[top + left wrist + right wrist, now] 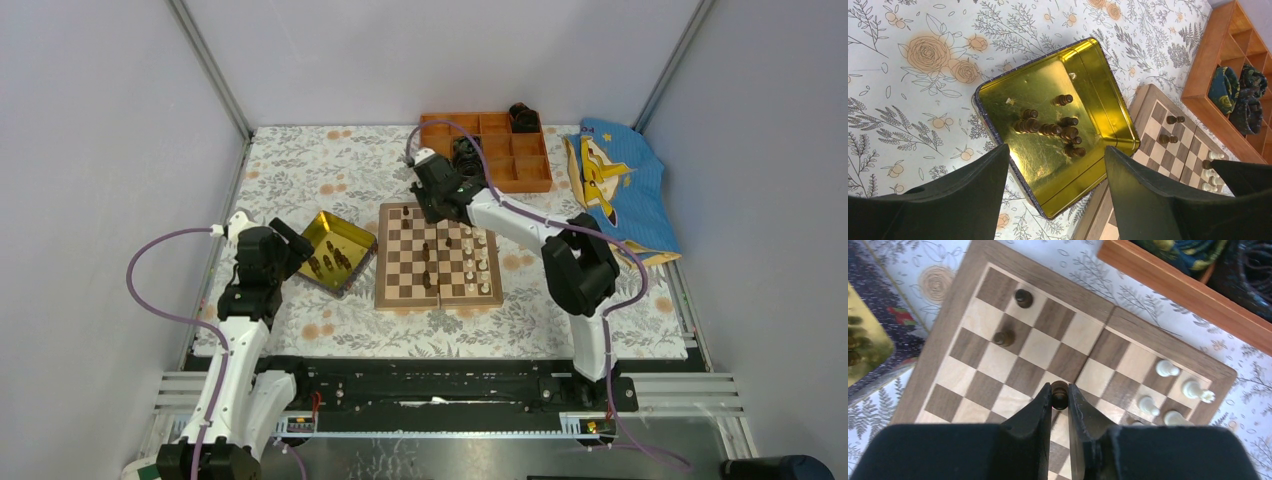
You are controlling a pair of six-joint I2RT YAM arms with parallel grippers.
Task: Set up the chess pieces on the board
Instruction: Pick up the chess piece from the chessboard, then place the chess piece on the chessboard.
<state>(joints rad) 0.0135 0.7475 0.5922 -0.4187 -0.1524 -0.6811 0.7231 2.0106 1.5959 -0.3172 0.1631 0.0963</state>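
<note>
The right gripper (1059, 388) has its jaws pressed together on one dark chessman (1059, 396); the piece stands upright between the fingertips, its long axis vertical, its round head seen from above. It hangs over the chessboard (943, 335), on the far part, just beside the centre seam; whether its foot touches the wood I cannot tell. A dark pawn (1023, 298) and a second dark pawn (1004, 337) stand ahead and to the left of the jaws, apart from each other; the cream chessmen (1168, 369) are grouped at the right side. I judge the coming move is to set the piece on a square of the dark side; the jaws should first move left, then go down and part, keeping away from the two pawns. The left gripper (1057, 162) hangs with jaws wide apart and empty above the gold tray (1008, 95); the other dark chessmen (1050, 129) are clustered in it, directly below the gap, so this arm is the nearer one for them.
</note>
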